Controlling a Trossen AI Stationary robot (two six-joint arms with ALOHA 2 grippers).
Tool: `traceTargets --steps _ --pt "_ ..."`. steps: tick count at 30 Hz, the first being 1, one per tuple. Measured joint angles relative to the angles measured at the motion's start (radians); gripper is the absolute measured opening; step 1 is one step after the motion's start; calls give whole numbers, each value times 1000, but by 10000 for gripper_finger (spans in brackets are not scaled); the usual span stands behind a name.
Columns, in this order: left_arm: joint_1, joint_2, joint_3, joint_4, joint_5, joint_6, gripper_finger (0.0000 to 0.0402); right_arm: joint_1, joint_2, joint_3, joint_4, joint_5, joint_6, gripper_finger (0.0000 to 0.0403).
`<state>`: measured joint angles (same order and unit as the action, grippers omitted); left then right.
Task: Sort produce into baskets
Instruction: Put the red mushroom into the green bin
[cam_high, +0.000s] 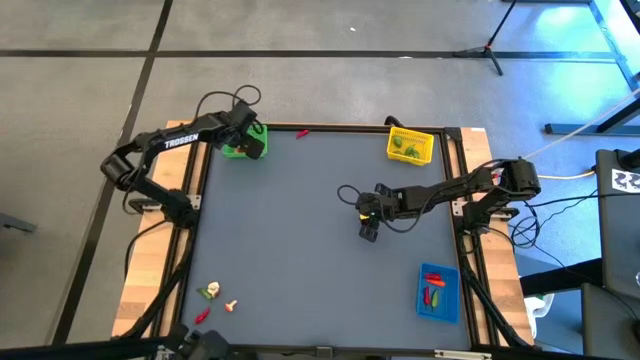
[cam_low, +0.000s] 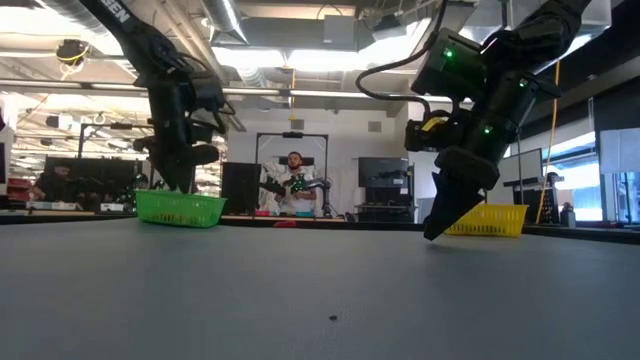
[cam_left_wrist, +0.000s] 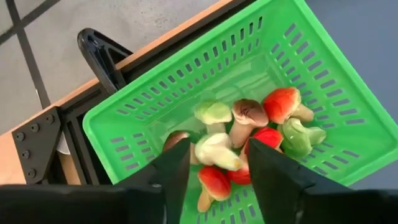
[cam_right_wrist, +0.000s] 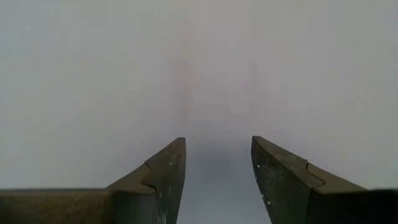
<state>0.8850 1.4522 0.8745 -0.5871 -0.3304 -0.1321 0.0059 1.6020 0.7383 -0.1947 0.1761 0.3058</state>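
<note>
The green basket (cam_high: 243, 143) stands at the table's far left corner and holds several mushroom-like pieces, red, pale and green (cam_left_wrist: 249, 134). My left gripper (cam_left_wrist: 217, 146) hangs open just above them, inside the basket's rim (cam_left_wrist: 186, 74). A pale piece (cam_left_wrist: 214, 151) lies in the pile below the gap between its fingers. My right gripper (cam_high: 368, 232) stands open over the bare middle of the table, fingers slanting down (cam_right_wrist: 217, 143), nothing between them. The yellow basket (cam_high: 410, 145) at the far right holds green pieces. The blue basket (cam_high: 438, 292) at the near right holds red pieces.
Loose produce lies near the table's front left corner: a green-and-pale piece (cam_high: 210, 292), a pale one (cam_high: 231, 306) and a red one (cam_high: 202, 315). One red piece (cam_high: 301, 132) lies at the far edge, right of the green basket. A person sits in the room beyond the table (cam_low: 293, 185).
</note>
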Motion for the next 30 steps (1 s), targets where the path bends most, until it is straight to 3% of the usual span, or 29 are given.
traceTargets --steps 5,13,19,30 --pt "-16 -39 4 -11 21 12 177 0 0 0 0 0 0 182" --pt "-125 -148 6 -40 223 25 180 0 0 0 12 0 0 182" --pt "-265 -198 6 -96 306 11 180 0 0 0 12 0 0 182" --pt "-582 -201 6 -197 311 -116 180 0 0 0 14 0 0 182"
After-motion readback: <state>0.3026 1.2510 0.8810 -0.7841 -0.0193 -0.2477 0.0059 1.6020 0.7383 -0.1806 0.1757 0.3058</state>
